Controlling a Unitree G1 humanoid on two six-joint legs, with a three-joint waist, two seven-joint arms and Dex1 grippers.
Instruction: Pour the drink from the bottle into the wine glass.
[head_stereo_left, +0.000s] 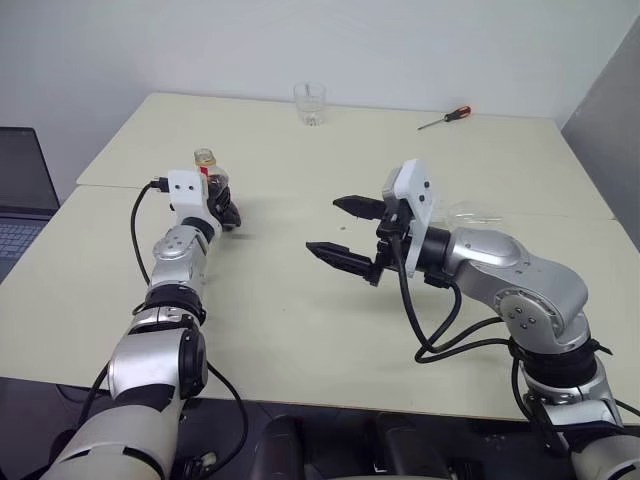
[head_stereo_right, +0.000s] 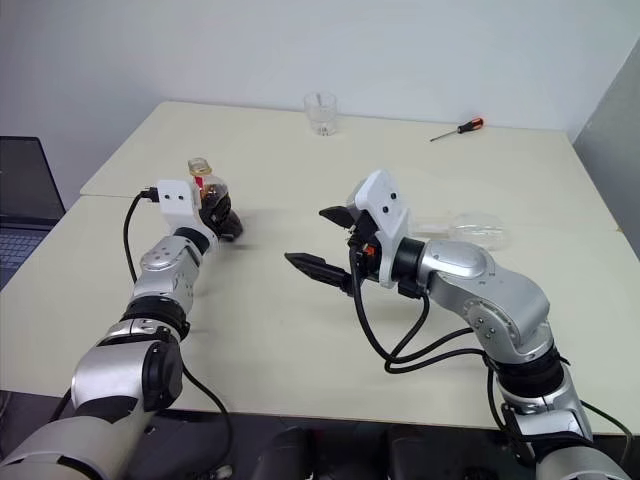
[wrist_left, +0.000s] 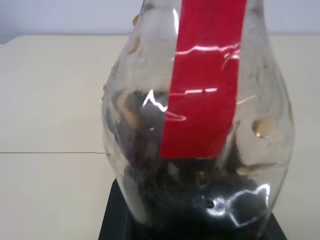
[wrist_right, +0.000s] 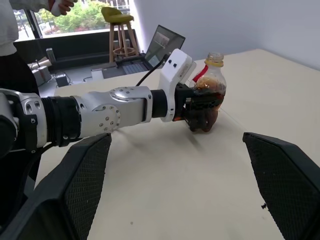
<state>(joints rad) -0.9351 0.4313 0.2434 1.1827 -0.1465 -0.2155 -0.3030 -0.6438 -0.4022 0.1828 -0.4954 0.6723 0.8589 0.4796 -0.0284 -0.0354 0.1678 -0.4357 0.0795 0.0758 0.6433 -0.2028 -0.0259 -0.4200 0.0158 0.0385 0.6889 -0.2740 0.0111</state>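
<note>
My left gripper is shut on the bottle, which stands upright on the left of the table. The bottle is small, clear and rounded, with a red strip down its neck. The dark brown drink fills its lower body. My right gripper hangs open over the middle of the table, level and pointing toward the bottle, well apart from it. Behind my right forearm a clear glass thing lies on the table, apparently the wine glass on its side, partly hidden.
A short clear tumbler stands at the far edge of the table. A red-handled screwdriver lies at the back right. A laptop sits off the table's left side. In the right wrist view a person stands beyond it.
</note>
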